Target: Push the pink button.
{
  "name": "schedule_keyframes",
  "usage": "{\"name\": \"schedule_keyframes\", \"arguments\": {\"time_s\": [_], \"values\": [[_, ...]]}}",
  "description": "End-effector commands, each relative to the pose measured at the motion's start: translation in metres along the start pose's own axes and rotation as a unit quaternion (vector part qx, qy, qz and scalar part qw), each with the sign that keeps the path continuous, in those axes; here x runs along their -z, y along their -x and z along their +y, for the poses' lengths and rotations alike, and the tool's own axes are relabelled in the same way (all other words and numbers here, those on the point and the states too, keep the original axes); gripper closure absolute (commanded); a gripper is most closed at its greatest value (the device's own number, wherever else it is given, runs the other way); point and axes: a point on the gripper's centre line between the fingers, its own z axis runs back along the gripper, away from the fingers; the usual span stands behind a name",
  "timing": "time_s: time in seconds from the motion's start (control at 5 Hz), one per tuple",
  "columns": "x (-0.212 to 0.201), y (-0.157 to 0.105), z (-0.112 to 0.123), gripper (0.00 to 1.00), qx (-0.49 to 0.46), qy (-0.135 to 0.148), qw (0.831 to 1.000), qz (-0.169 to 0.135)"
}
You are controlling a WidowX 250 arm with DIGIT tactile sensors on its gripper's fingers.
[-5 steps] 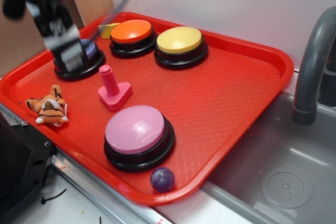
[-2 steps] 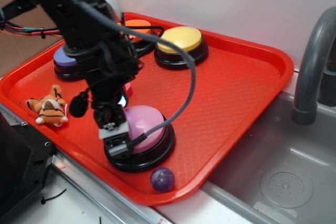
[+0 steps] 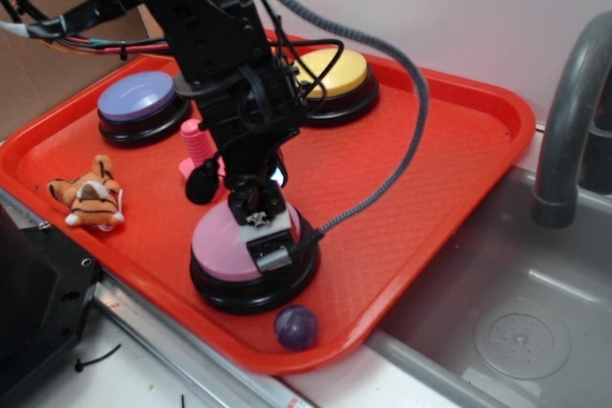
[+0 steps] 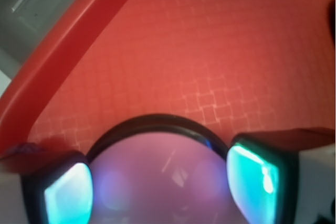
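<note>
Wrist view shows the claw [image 4: 163, 182] open, its fingers [image 4: 68, 192] set wide over the pink button [image 3: 225, 247], which sits on the red tray [image 3: 421, 169].

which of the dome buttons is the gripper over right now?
The pink button, the biggest one, at the tray's front edge. The gripper is right above its dome; the lavender button and yellow button sit at the back.

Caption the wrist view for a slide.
Open claw straddling the pink button on the red tray.
</note>
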Motion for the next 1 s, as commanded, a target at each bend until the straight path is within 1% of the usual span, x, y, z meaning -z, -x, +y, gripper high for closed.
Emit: {"name": "schedule_keyframes", "arguments": {"time_s": [0.0, 0.2, 0.4, 0.6, 0.8], "values": [[-0.044, 0.007, -0.005, 0.00, 0.013, -0.033, 0.999, 0.011], [-0.063, 0.010, 0.001, 0.00, 0.024, -0.028, 0.999, 0.012], [-0.074, 0.013, 0.002, 0.00, 0.023, -0.023, 0.999, 0.013], [-0.083, 0.014, 0.003, 0.00, 0.017, -0.024, 0.999, 0.018], [-0.094, 0.017, 0.001, 0.00, 0.015, -0.018, 1.000, 0.018]]}}
